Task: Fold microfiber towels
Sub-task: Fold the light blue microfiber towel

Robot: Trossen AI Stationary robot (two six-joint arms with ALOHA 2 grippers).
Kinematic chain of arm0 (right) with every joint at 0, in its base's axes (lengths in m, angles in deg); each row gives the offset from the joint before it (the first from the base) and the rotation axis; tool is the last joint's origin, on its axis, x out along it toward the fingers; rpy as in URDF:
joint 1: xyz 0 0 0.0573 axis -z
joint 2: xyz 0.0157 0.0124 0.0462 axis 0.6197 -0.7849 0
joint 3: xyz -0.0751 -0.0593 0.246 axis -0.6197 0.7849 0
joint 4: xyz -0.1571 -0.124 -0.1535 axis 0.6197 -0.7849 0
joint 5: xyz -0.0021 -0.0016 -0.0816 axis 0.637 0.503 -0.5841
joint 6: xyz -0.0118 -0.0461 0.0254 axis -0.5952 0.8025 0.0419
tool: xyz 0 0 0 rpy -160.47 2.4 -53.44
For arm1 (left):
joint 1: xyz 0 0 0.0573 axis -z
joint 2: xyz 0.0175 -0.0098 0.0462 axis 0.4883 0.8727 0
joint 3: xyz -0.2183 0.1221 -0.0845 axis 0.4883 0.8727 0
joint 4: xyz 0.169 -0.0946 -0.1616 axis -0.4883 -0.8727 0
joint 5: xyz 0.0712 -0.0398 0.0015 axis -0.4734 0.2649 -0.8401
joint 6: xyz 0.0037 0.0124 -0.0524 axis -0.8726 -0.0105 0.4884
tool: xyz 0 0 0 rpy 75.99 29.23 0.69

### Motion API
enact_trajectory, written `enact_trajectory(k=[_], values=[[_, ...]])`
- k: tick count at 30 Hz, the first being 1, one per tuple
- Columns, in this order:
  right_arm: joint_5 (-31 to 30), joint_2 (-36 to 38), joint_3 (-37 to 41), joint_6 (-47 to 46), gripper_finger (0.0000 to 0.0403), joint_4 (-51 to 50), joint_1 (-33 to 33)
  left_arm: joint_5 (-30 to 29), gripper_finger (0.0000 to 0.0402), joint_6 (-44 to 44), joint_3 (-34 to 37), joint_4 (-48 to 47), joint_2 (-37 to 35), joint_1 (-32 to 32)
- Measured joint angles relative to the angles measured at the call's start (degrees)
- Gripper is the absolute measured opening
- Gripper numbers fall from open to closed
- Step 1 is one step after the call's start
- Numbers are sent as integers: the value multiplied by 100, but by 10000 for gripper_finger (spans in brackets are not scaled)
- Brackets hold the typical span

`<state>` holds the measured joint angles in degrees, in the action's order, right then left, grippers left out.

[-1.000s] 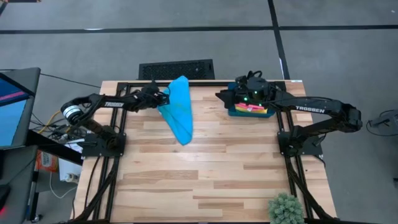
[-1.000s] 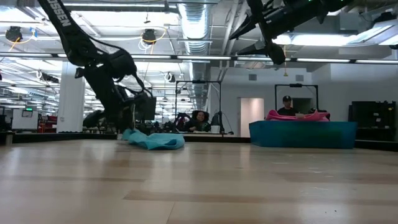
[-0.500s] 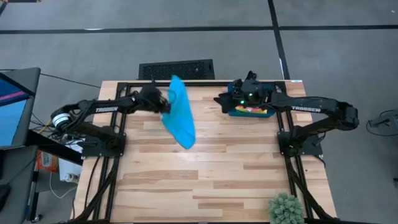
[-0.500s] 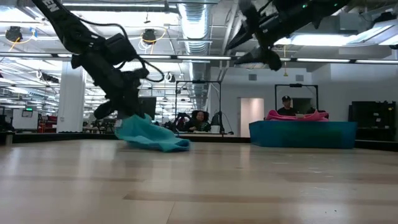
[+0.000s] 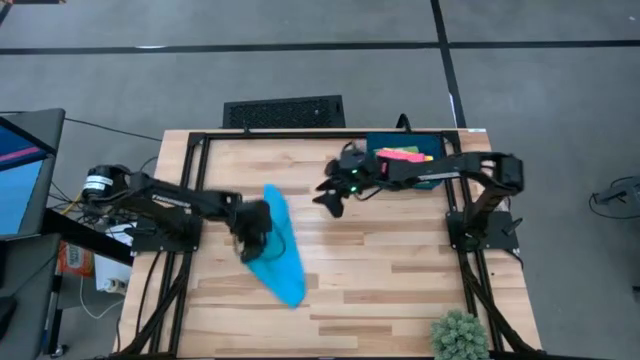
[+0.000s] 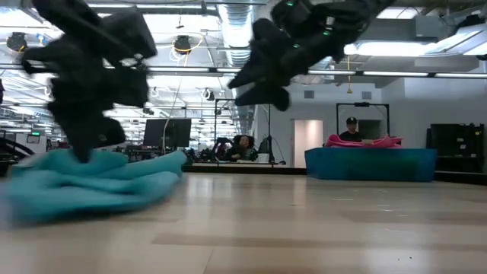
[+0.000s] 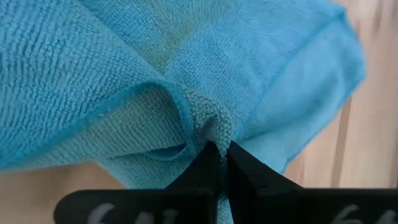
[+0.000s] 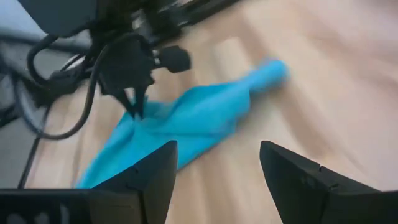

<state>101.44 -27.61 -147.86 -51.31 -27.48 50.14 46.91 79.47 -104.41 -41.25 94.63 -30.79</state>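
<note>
- Left gripper sits a bit left of the table's middle, around 9 o'clock from center, with its jaws pinched together on a puckered fold of the blue towel.
- The left wrist view shows that grip up close: both dark fingertips meet on a bunched ridge of the blue towel, hemmed edge curling right beside them.
- The blue towel is a long crumpled strip on the wooden table, running from the gripper toward 5 o'clock and tapering to a rounded end nearer the front edge. From the low view it's a rumpled heap lying on the tabletop with the left gripper on top of it.
- Right gripper hangs above the table at about 1 o'clock from center, jaws spread wide, nothing between them. Well apart from the blue towel.
- In the right wrist view its two fingers stand far apart, with the blue towel and the left gripper farther off.
- Dark blue tray sits at the back right of the table, roughly 1 to 2 o'clock, with a pink towel and a sliver of yellow towel showing in it, partly hidden by the right arm.
- Low view shows the tray with pink cloth heaped over its rim, and a person in the room behind it.
</note>
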Motion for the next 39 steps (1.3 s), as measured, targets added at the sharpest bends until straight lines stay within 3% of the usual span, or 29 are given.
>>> enact_trajectory(k=[4, 7, 14, 23, 28, 32, 39], values=[[257, -510, -599, 492, 254, -162, -218, -355, 2, -252, -143, -526, 0, 854], [267, -727, -915, 936, 254, -341, -298, -968, 2, -881, -567, -1103, 0, 1310], [219, -1127, -1479, 1519, 254, -297, -364, -2310, 2, -2418, -1856, -2183, 0, 1752], [348, -1668, -1973, 1959, 254, -298, -310, -2217, 2, -3001, -3032, -2614, 0, 2015], [659, -1668, -1973, 2671, 254, -355, -425, -2150, 2, -3790, -3115, -2812, 0, 2367], [715, -1666, -1973, 2895, 254, -494, -578, -2421, 2, -4263, -3115, -3182, 64, 2602], [678, -1841, -1968, 3054, 254, -899, -994, -2940, 4, -4230, -3115, -3420, 103, 2652]])
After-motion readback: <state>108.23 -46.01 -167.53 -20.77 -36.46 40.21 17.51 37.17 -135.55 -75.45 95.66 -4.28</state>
